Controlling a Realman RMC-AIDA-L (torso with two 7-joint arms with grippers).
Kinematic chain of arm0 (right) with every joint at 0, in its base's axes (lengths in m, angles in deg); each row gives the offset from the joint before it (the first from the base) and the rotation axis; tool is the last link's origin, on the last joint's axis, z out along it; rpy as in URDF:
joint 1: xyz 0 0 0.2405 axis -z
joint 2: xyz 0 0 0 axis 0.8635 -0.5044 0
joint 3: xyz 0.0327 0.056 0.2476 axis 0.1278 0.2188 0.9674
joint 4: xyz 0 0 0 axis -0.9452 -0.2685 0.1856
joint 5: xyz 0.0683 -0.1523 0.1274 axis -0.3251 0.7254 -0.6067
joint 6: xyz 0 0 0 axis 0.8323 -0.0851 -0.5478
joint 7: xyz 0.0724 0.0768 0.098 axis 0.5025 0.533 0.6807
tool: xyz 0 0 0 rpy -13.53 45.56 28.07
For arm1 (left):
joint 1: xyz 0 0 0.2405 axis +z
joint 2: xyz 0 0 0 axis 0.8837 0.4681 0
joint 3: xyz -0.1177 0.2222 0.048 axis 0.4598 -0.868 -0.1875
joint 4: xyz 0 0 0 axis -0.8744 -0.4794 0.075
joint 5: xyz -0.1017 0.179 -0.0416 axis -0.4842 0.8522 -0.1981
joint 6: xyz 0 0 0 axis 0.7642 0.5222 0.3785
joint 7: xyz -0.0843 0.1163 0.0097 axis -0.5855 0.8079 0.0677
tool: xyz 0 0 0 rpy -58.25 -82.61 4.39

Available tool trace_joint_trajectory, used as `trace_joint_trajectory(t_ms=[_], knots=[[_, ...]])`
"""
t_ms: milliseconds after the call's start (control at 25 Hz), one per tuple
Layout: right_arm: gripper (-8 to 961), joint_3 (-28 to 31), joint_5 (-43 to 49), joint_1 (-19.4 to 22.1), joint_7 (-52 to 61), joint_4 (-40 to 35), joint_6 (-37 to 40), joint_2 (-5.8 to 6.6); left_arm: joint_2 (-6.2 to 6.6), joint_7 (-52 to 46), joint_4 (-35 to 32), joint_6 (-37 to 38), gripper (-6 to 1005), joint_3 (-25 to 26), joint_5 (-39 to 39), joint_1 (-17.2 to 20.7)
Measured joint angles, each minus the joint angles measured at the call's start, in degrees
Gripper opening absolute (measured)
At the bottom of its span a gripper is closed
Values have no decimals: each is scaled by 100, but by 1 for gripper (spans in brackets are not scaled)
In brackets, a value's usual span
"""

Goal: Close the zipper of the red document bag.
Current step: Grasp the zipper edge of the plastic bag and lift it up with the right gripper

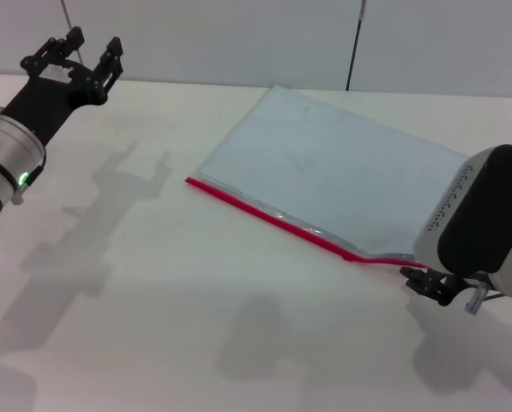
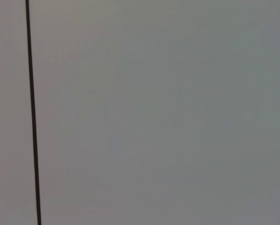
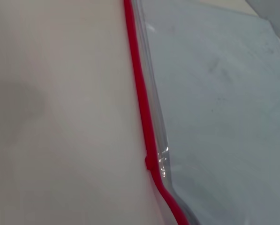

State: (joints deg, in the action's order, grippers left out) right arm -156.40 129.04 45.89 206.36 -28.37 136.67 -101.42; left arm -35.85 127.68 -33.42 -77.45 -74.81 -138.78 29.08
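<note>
Right gripper (image 1: pixel 429 281) at zipper (image 1: pixel 273 215) end

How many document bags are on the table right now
1: the red document bag lies flat mid-table, its zipper edge nearest the robot. Nothing suggests another hidden.

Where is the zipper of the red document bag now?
In the head view, the zipper runs along the near long edge of the red document bag, its right end beside the right claw.

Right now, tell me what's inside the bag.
Nothing shows through the translucent bag: only faint smudges on its pale plastic, no paper or object outline. The corner near the right gripper is covered by that arm. The zipper runs along its near edge.
</note>
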Motion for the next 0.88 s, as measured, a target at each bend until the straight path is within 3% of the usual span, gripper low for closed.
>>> trace_joint_trajectory(t_ms=[400,880], knots=[[507,-363,647,-278,416,160,79,-9,0,0,0,0,587,0,-3,-19],[525,-649,677,-414,515,191,155,6,7,0,-8,84,586,0,-18,-27]])
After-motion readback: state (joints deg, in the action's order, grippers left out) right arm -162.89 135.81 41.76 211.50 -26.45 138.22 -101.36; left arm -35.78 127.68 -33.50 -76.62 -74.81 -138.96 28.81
